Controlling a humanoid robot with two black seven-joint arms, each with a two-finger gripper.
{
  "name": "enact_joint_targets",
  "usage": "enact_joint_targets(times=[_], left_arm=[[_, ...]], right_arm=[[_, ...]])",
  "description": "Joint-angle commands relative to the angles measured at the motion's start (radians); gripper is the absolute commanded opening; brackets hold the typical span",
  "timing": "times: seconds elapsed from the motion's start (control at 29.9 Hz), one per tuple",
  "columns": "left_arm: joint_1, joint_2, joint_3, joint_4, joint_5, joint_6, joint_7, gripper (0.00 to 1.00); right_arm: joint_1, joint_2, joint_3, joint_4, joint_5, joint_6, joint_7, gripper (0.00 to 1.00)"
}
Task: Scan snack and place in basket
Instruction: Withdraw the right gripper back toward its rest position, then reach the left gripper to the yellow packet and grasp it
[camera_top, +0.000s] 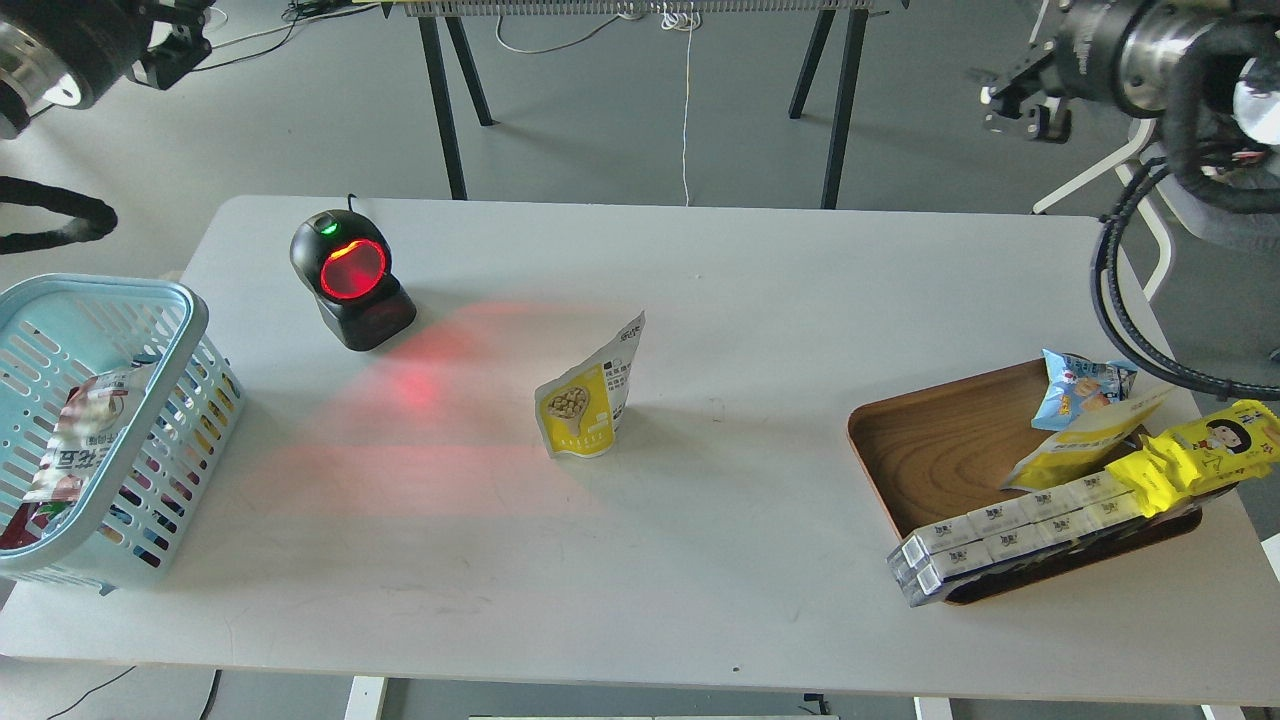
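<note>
The snack (588, 392) is seen upright, right of the scanner (350, 280), between both raised grippers, left (175, 50) and right (1020, 100), whose jaw openings cannot be told; neither clearly nearer.

Surface: white table (700, 560)
On it: scanner (352, 280), snack (590, 395), wooden tray (950, 450), basket (150, 400), perhaps overhanging the left edge

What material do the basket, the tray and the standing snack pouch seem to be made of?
The basket: light blue moulded plastic, judging by its slotted lattice walls. The tray: brown wood or wood veneer, with visible grain rings and a slight sheen. The snack pouch: thin printed film, probably plastic, creased at its top edge.
</note>
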Motion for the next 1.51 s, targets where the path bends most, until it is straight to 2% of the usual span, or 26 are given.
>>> enact_joint_targets(times=[0.0, 0.2, 0.33, 0.5, 0.57, 0.67, 0.87, 1.07, 1.27, 1.47], left_arm=[[0.008, 0.128, 0.022, -0.151, 0.048, -0.049, -0.008, 1.00], [0.076, 0.279, 0.050, -0.388, 0.088, -0.074, -0.009, 1.00], [0.100, 0.298, 0.053, -0.495, 0.234, -0.077, -0.011, 1.00], [0.143, 0.296, 0.062, -0.581, 0.386, -0.108, -0.012, 1.00], [0.147, 0.291, 0.082, -0.581, 0.461, -0.119, -0.012, 1.00], [0.157, 0.287, 0.106, -0.580, 0.632, -0.117, -0.019, 1.00], [0.160, 0.247, 0.212, -0.580, 0.993, -0.057, -0.078, 1.00], [0.160, 0.132, 0.280, -0.580, 1.260, -0.043, -0.080, 1.00], [0.162, 0.015, 0.401, -0.580, 1.473, -0.043, -0.049, 1.00], [0.212, -0.049, 0.464, -0.580, 1.506, -0.027, 0.053, 1.00]], right_arm=[[-0.130, -0.019, 0.106, -0.139, 0.003, 0.188, 0.024, 0.99], [-0.292, -0.008, 0.256, -0.287, 0.003, 0.454, 0.087, 0.99], [-0.372, 0.026, 0.296, -0.365, 0.008, 0.631, 0.147, 0.99], [-0.475, 0.052, 0.328, -0.394, 0.008, 0.837, 0.248, 0.99], [-0.512, 0.061, 0.342, -0.394, 0.009, 0.837, 0.288, 0.99], [-0.553, 0.073, 0.368, -0.394, 0.011, 0.837, 0.316, 0.99], [-0.607, 0.125, 0.399, -0.405, 0.008, 0.837, 0.316, 0.99], [-0.619, 0.129, 0.394, -0.420, 0.008, 0.837, 0.307, 0.99], [-0.622, 0.130, 0.387, -0.420, 0.005, 0.837, 0.303, 0.99], [-0.622, 0.141, 0.385, -0.420, 0.003, 0.837, 0.303, 0.99]])
